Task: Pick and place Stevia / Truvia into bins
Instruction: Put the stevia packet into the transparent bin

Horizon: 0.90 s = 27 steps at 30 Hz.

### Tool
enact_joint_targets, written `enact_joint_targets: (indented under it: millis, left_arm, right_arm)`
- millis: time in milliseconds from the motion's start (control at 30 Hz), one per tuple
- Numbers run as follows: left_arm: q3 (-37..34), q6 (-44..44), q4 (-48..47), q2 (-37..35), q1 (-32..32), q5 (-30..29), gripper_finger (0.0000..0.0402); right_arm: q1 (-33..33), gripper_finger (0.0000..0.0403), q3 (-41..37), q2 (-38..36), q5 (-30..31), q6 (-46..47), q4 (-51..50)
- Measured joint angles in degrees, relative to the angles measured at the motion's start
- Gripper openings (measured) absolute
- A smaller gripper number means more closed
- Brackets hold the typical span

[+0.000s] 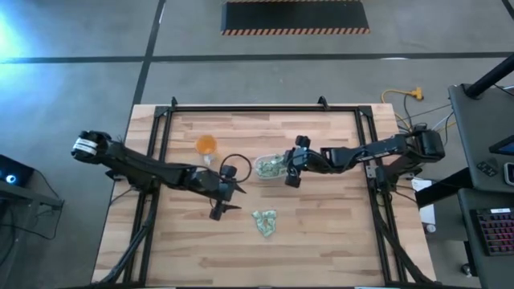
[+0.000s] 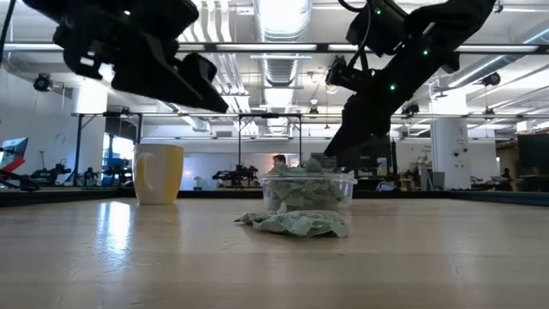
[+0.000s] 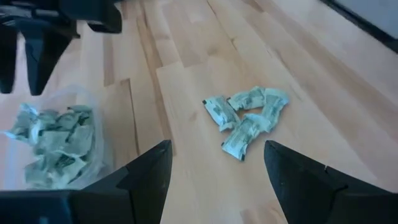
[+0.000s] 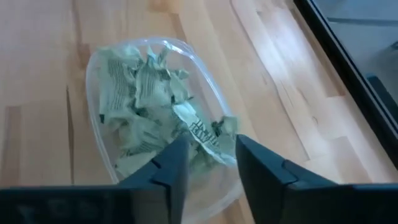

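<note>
The wooden table [image 1: 321, 241] carried everything, with the 2 dark arms reaching in from either side toward its middle. The left arm lay diagonally across the table's left half, and its left gripper [image 1: 222, 207] hung above the bare wood with fingers [image 3: 146, 174] partly open and nothing between them. The right arm stretched in from the right edge, and the right gripper [image 1: 291, 170] hovered over the right-hand rim of the clear tub [image 1: 270, 167]; its fingers [image 4: 171, 165] stood a narrow gap apart, and in the right wrist view a packet [image 4: 205, 132] showed in that gap just over the heap, though I could not tell whether it was pinched or already free. An orange mug [image 1: 206, 145] stood well apart toward the far left. The tub already held a crumpled heap of green-and-white packets. The loose Stevia packets [image 1: 264, 222], about 5 in a small cluster, lay on the near side of the tub, apart from it. That cluster lay to the right of the left gripper and a little nearer the table's front edge, and the left wrist view looked straight at it between the open fingers. By my judgement the left gripper was the better placed for the next pick, since the right was occupied over the tub.
</note>
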Motion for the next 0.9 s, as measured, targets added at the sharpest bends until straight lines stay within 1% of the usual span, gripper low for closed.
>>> enact_joint_targets:
  millis: [167, 267, 333, 467, 700, 900]
  left_arm:
    - [0.30, 0.56, 3.41, 6.04, 0.00, 0.26, 0.0238]
    - [0.45, 1.64, 7.81, 10.58, -0.11, 2.63, 0.0238]
    - [0.44, 2.67, 11.97, 14.21, -0.17, 3.53, 0.0238]
    - [1.38, 3.26, 15.91, 20.02, -0.19, 3.60, 0.0238]
    - [4.22, 3.48, 17.33, 25.26, -0.19, 4.28, 0.0238]
    - [5.88, 3.09, 17.39, 28.27, -0.18, 6.14, 0.0237]
  right_arm:
    - [0.18, 0.0157, 0.11, -2.92, 1.92, 0.65, -4.00]
    - [1.20, 0.0167, 0.20, -6.34, 1.87, 2.26, -6.70]
    - [2.27, 0.0170, 0.19, -9.05, 1.51, 3.18, -8.84]
    - [5.62, 0.0171, -0.50, -13.98, 1.56, 4.05, -10.94]
    - [11.89, 0.0171, -2.41, -20.11, 1.58, 3.35, -10.79]
    - [15.04, 0.0171, -2.69, -21.99, 1.64, 3.10, -10.64]
